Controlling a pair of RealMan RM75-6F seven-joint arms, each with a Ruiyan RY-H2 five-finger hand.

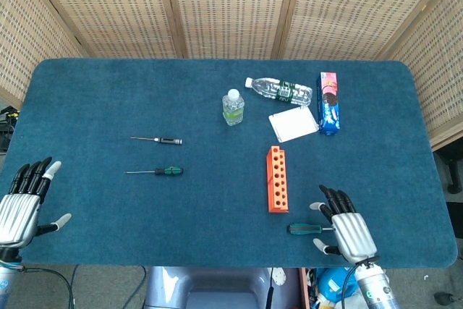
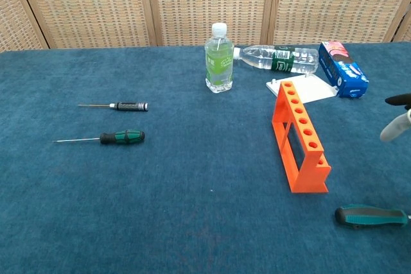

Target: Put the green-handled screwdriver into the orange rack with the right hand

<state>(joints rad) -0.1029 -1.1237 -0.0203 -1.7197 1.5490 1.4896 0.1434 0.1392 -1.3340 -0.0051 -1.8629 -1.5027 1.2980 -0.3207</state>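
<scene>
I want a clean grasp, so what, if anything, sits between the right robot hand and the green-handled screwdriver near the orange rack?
Nothing visible: the right robot hand hovers over the steel shaft of the green-handled screwdriver, and bare blue cloth separates that from the orange plastic rack.
</scene>
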